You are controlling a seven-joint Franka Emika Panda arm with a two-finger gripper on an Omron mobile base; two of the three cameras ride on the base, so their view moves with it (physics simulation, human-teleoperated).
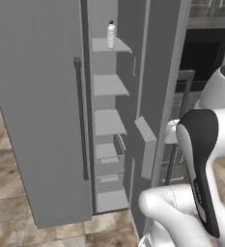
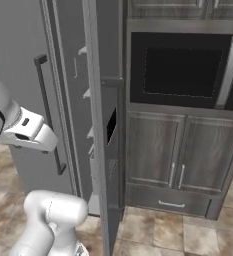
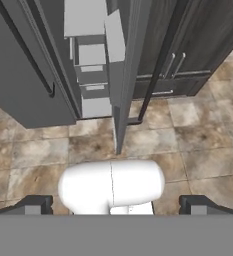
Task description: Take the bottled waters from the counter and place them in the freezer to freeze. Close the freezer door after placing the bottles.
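One bottled water (image 1: pixel 111 34), clear with a teal cap, stands upright on the top shelf (image 1: pixel 110 45) inside the freezer (image 1: pixel 109 120). The freezer door (image 1: pixel 36 106) is swung wide open to the right; the neighbouring door is shut, its long dark bar handle (image 1: pixel 80 120) facing me. My gripper (image 3: pixel 116 205) is open with nothing between its fingers (image 3: pixel 35 204). It hangs low in front of the freezer and looks down at the floor and the lower freezer drawers (image 3: pixel 90 55). It is well below and to the right of the bottle. The counter is out of view.
The grey freezer door (image 2: pixel 100 125) with its dispenser recess stands open, edge-on, just right of the freezer opening. Beyond it are a black built-in microwave (image 2: pixel 183 67) and dark wood cabinets (image 2: pixel 178 155). Brown tiled floor (image 3: pixel 198 145) lies below.
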